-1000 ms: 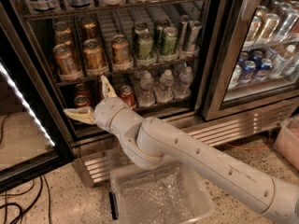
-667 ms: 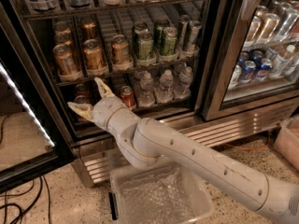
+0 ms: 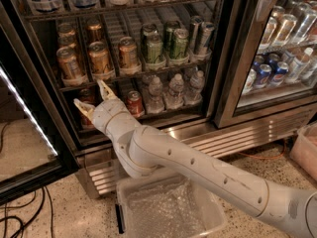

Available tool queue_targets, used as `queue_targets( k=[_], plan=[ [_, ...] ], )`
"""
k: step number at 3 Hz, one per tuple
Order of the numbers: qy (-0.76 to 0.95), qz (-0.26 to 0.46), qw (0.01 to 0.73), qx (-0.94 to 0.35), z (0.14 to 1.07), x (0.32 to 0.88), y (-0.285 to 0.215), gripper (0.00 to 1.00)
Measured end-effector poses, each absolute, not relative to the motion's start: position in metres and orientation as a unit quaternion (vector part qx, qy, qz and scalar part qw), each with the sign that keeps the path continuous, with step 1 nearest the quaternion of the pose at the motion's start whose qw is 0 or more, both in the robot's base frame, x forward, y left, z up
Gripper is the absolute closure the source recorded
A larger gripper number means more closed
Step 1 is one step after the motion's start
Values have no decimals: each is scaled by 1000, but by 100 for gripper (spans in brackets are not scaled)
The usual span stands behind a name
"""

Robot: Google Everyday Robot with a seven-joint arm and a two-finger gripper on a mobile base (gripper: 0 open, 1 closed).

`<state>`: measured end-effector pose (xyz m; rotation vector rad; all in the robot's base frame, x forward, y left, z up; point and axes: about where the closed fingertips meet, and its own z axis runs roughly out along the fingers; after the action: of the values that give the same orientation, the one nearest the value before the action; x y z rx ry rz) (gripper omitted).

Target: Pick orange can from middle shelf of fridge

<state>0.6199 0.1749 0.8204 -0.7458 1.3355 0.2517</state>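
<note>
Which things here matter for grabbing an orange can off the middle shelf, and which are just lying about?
For the job: orange cans, middle shelf, fridge, and the hand, open, just below that shelf's front rail.
Just lying about: green cans, red can, water bottles, clear bin on the floor.

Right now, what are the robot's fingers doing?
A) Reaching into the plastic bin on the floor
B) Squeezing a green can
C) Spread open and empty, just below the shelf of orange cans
C: the gripper, fingers spread with nothing between them, hangs just under the middle shelf, below the orange cans.
</note>
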Motion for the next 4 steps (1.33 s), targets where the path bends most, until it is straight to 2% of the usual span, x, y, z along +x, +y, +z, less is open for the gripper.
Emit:
queue_targets(
  k=[1,3,4],
  plan=[
    [594,103,731,-319,826,636,184,40],
    [571,129,753,-300,834,657,212,47],
    [566,136,756,-299,836,660,219,47]
  ],
)
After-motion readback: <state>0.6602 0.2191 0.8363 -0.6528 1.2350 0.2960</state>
